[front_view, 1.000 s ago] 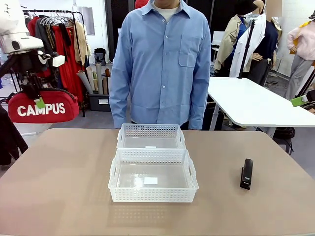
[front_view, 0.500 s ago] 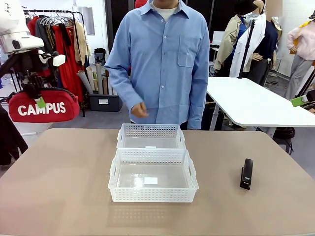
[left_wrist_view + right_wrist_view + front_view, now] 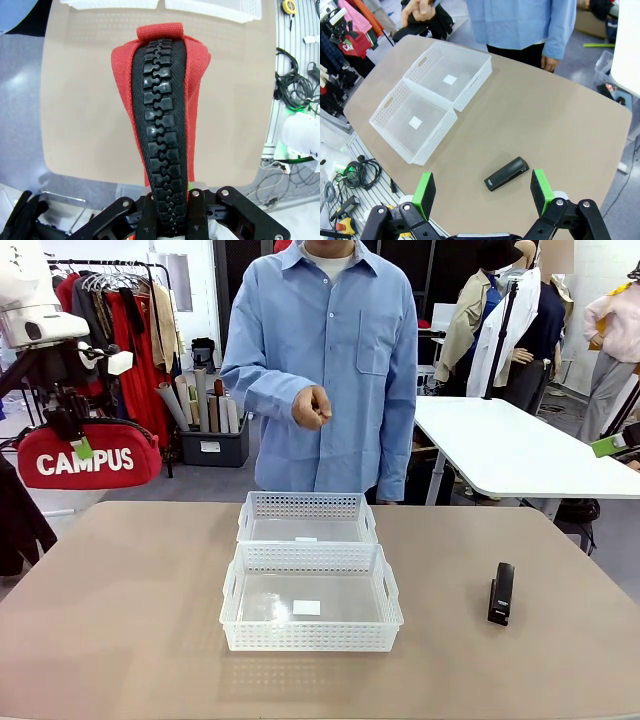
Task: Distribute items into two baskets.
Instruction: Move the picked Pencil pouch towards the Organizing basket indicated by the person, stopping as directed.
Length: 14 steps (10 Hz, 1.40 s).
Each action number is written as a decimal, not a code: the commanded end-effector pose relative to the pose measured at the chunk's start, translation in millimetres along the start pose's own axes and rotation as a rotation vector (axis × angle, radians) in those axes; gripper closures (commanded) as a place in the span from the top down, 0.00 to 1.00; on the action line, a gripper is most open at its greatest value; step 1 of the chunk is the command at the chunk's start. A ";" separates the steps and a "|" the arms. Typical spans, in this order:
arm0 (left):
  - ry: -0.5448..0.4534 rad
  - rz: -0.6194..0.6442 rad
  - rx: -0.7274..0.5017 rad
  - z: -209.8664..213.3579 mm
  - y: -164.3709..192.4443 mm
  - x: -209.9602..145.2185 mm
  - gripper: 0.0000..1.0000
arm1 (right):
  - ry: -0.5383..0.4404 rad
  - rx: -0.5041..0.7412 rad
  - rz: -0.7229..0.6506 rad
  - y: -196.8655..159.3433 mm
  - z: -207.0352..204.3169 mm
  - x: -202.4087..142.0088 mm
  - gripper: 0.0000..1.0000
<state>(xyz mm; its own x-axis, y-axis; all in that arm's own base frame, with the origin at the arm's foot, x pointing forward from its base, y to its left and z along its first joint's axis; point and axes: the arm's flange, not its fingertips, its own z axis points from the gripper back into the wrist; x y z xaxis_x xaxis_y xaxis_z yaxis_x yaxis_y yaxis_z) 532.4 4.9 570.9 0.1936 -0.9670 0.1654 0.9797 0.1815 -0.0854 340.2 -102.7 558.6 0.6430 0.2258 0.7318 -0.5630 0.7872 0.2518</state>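
Baskets of white lattice plastic stood at the middle of the desk (image 3: 120, 620), touching each other. The wider basket (image 3: 311, 638) was on the robot's side and the narrower basket (image 3: 306, 506) on the person's side. Each had a small white label on its clear bottom.

The left end effector (image 3: 74, 432) was closed on the red pouch (image 3: 88, 458) and held it in the air at the left side, well apart from the baskets. The front view gave the white "CAMPUS" lettering on its side. The left wrist view gave instead the black zip (image 3: 161, 145) along the top of the pouch, pinched between the fingers, with the desk below.

The right end effector (image 3: 482, 192) was open, its green pads (image 3: 424, 192) wide apart, and it hovered off to the right of the black stapler (image 3: 506, 174) without touching it. The stapler lay flat on the desk at the right side, well apart from the baskets.

In the front view the person stood behind the narrower basket with one hand (image 3: 311, 407) raised at chest height, fingers curled. The right wrist view showed the other hand (image 3: 550, 64) hanging down near the far desk edge.
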 end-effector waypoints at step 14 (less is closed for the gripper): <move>-0.001 0.002 0.008 4.0 0.1 -1.3 0.00 | -0.021 0.021 0.009 -0.1 0.6 1.5 1.00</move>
<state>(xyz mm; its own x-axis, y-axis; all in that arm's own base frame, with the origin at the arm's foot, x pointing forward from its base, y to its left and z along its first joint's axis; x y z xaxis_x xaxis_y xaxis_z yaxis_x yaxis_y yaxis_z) 532.4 4.9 570.9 0.1936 -0.9670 0.1654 0.9797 0.1815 -0.0854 340.2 -102.7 558.6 0.6430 0.2258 0.7318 -0.5630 0.7872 0.2518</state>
